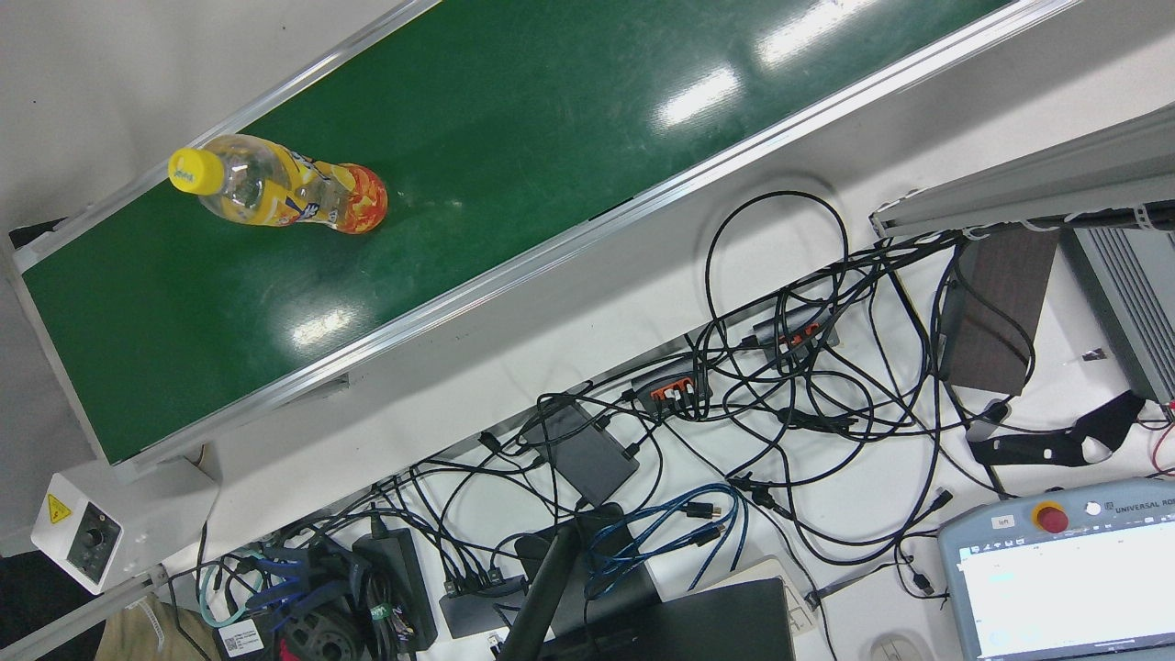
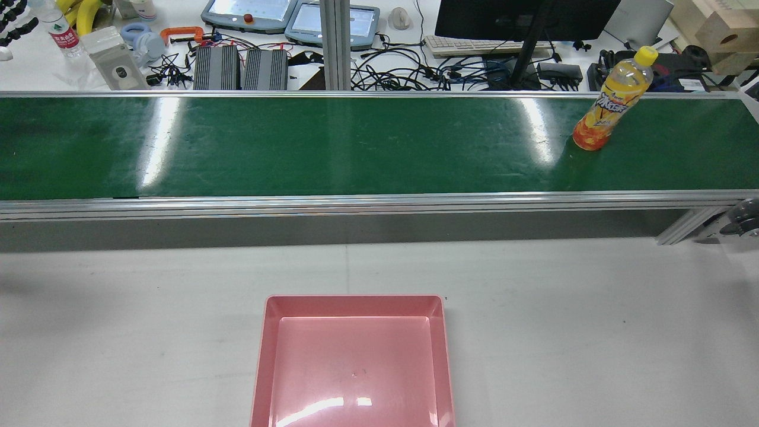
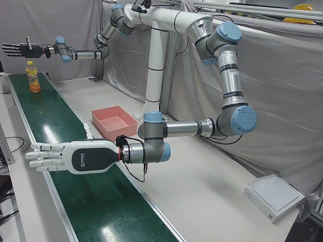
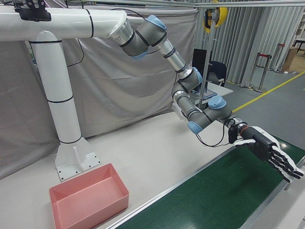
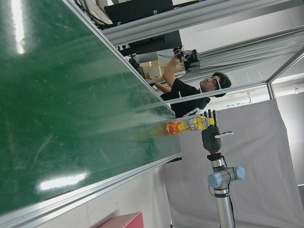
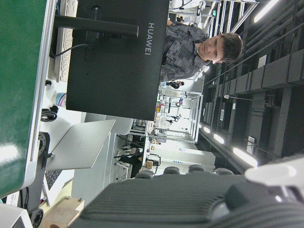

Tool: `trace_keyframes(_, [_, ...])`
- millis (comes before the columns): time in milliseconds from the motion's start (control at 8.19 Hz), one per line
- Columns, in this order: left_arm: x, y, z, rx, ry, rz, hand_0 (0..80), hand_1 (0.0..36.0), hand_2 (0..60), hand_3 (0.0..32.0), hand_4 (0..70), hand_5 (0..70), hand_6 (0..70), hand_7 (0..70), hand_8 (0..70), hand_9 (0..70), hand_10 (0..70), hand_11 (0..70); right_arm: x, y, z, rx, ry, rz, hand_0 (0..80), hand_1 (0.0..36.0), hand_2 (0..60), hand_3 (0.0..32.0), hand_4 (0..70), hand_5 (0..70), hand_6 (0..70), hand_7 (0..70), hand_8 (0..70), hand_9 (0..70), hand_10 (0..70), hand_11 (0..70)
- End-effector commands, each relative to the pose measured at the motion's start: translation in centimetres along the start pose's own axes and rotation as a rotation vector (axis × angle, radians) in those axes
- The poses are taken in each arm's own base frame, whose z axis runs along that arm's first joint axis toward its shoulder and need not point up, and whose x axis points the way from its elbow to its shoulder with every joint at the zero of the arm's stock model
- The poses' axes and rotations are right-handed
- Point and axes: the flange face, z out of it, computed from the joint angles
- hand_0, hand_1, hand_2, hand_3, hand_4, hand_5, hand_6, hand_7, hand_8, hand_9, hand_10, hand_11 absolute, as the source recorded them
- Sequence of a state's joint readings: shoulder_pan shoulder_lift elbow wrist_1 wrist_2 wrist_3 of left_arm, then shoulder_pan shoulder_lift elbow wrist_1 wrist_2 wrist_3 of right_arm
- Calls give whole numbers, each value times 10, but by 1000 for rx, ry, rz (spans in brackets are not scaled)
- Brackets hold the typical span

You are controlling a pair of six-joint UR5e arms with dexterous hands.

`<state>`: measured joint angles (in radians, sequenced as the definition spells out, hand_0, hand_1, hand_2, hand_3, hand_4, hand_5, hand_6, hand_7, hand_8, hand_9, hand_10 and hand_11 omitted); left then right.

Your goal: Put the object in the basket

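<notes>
Green belt [image 2: 356, 142] carries an upright bottle [image 2: 614, 101] near its far edge. Left hand [image 3: 65, 157] and right hand [image 3: 20, 49] are spread, empty; a sideways nudge could topple the bottle overboard.

tangled cables [image 1: 789, 386], teach pendant [image 1: 1065, 578], black monitor [image 6: 116, 59], keyboard [image 2: 468, 45]

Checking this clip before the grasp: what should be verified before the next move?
1. Bottle upright on the belt: ok.
2. Basket holds nothing: ok.
3. Right robot hand open: ok.
4. Right robot hand around the bottle: not ok, it hangs above it, apart.
5. Left robot hand open, far from the bottle: ok.
6. Belt stopped: cannot tell.
</notes>
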<state>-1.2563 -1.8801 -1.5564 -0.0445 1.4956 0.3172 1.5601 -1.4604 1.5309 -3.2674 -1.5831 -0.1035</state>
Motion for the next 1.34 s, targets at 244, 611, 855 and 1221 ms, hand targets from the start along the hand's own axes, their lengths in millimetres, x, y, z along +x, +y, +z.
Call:
trace_keyframes(244, [1, 3, 0, -7, 2, -2, 470, 125, 38, 0, 4, 159, 16, 0, 0, 4, 40, 74, 0, 0, 0, 0, 0, -1, 0, 0, 0, 0, 0, 0, 0, 0, 0, 0, 0, 0])
trace_keyframes(611, [1, 3, 0, -7, 2, -2, 472, 128, 36, 0, 0, 156, 12, 0, 0, 0, 42, 78, 0, 0, 0, 0, 0, -1, 0, 0, 0, 0, 0, 0, 0, 0, 0, 0, 0, 0])
trace_keyframes(855, [1, 3, 0, -7, 2, -2, 472, 131, 49, 0, 0, 157, 14, 0, 0, 0, 45, 82, 0, 0, 0, 0, 0, -1, 0, 0, 0, 0, 0, 0, 0, 0, 0, 0, 0, 0])
trace_keyframes(1221, [2, 5, 1, -10, 3, -2, 469, 128, 52, 0, 0, 160, 14, 0, 0, 0, 47, 84, 0, 0, 0, 0, 0, -1, 0, 0, 0, 0, 0, 0, 0, 0, 0, 0, 0, 0])
